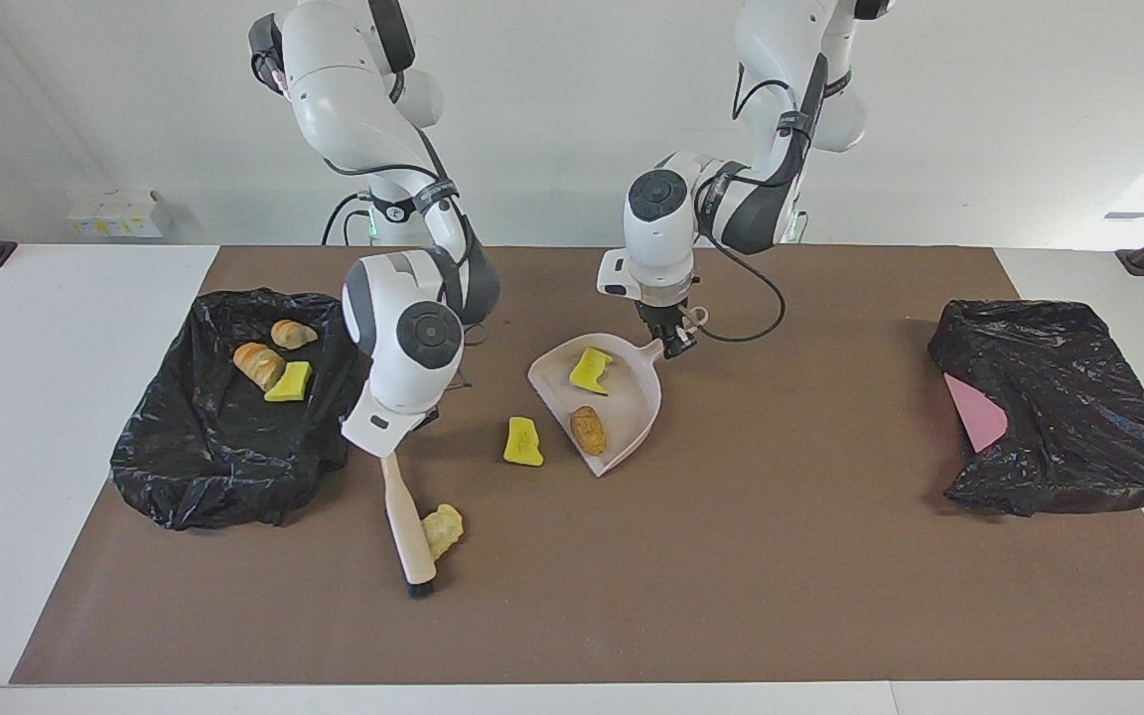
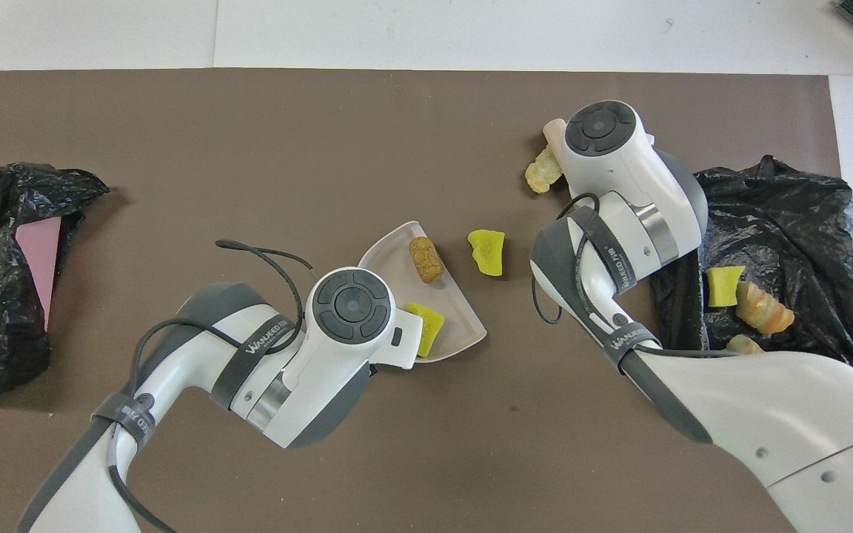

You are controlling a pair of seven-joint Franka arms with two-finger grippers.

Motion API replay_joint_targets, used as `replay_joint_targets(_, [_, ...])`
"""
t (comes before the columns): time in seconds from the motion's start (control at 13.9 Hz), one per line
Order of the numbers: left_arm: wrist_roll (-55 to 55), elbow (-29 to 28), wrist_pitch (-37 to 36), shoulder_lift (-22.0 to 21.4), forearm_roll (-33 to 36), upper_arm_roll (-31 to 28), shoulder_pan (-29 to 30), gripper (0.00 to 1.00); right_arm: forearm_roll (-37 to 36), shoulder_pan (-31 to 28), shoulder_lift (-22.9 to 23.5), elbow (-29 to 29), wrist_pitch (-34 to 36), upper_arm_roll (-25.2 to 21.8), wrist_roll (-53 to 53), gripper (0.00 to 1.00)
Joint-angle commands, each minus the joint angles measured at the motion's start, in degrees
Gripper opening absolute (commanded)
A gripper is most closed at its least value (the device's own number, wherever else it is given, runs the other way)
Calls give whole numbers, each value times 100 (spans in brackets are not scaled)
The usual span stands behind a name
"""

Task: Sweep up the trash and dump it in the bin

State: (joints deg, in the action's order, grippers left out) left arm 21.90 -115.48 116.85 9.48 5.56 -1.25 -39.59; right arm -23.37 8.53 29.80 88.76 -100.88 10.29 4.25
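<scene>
Facing view: brown mat (image 1: 731, 576) covers white table (image 1: 26, 417) before pale wall (image 1: 552, 119).

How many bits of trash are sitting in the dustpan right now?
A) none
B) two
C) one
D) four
B: the dustpan, held by the left gripper, carries a yellow piece and a tan lump; another yellow piece lies on the table beside it.

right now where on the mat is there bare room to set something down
Bare mat between the dustpan and the covered bin at the left arm's end, and along the mat edge farthest from the robots. Crowded between the dustpan and open bin: brush, two loose trash pieces.
</scene>
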Motion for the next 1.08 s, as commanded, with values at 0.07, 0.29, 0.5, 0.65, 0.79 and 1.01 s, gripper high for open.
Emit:
replay_joint_targets(0.07, [-142,-255,214,-148,156,-51,-93,0,814,358,-623,965,16,44,-100,0])
replay_joint_targets(0.29, [42,-396,548,-96,226,-51,-85,0,1315,727,-1098,1749,-11,52,-91,0])
replay_joint_targets(0.5, [51,-414,855,-17,226,-51,-84,0,1974,1237,-1266,1847,182,52,66,0])
replay_joint_targets(0.65, [173,-423,1137,45,226,-51,-58,0,2082,1439,-1310,1838,200,52,329,0])
replay_joint_targets(0.79, [620,-397,1164,63,218,-51,21,0,2091,1546,-1336,1716,367,52,663,0])
replay_joint_targets(1.01, [1034,-370,1138,37,218,-69,284,0,2108,1432,-1713,1698,481,35,682,0])
